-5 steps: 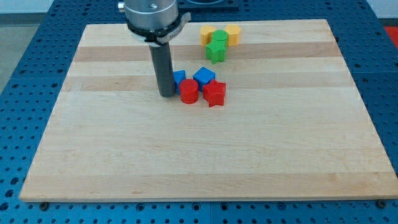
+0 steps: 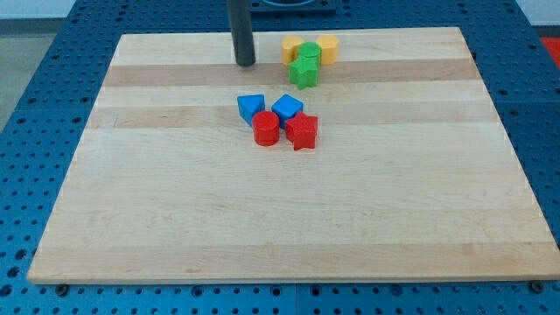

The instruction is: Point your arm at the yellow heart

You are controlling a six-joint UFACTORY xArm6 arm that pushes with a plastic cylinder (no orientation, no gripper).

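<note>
Two yellow blocks sit near the board's top edge, one on the left (image 2: 292, 47) and one on the right (image 2: 328, 47). The left one is the heart. A green block (image 2: 309, 54) lies between them, and a green star (image 2: 304, 73) lies just below it. My tip (image 2: 246, 64) rests on the board to the view's left of the left yellow block, with a small gap and no contact. The rod rises straight out of the view's top.
A cluster lies below my tip near the board's middle: a blue block (image 2: 250, 108), a blue cube (image 2: 287, 108), a red cylinder (image 2: 267, 129) and a red star (image 2: 302, 132). The wooden board (image 2: 280, 219) sits on a blue perforated table.
My tip has moved from beside the blue and red cluster towards the view's top and slightly right, ending left of the yellow blocks. No block has moved.
</note>
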